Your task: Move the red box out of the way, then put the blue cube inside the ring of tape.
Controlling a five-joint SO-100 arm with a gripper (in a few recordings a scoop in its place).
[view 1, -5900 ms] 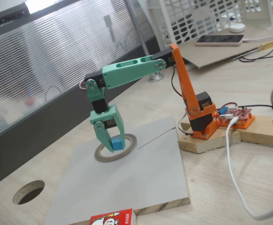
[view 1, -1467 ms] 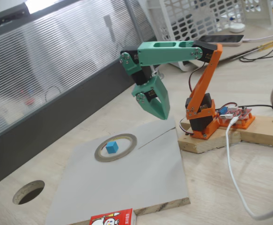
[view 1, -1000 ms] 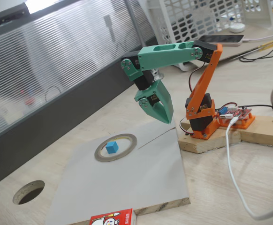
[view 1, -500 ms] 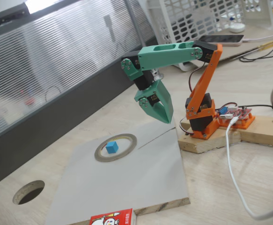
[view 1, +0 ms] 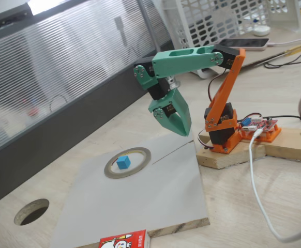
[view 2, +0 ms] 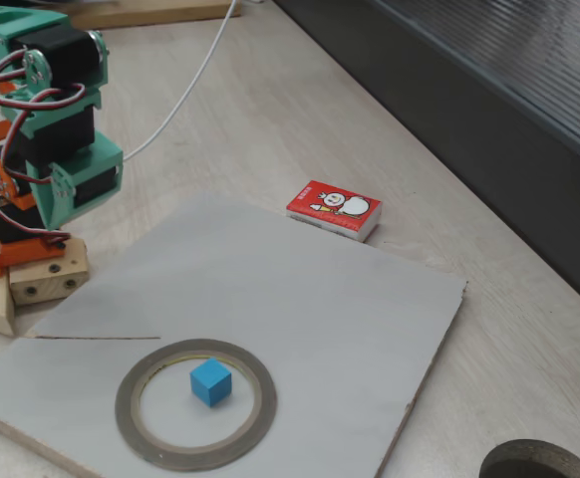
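Observation:
The blue cube lies flat inside the ring of tape, on a grey board. The red box rests on the wooden table just off the board's edge, well away from the ring. My teal gripper hangs shut and empty in the air above the board's far corner, up and to the right of the ring. Part of the teal arm shows at the top left of a fixed view.
The orange arm base sits on a wooden block right of the board, with a white cable beside it. A round hole is cut in the tabletop. A phone and a white basket stand at the back.
Earlier my gripper stood over the blue cube inside the ring; it has since let go and drawn back toward the base. Over the last second it has stayed still.

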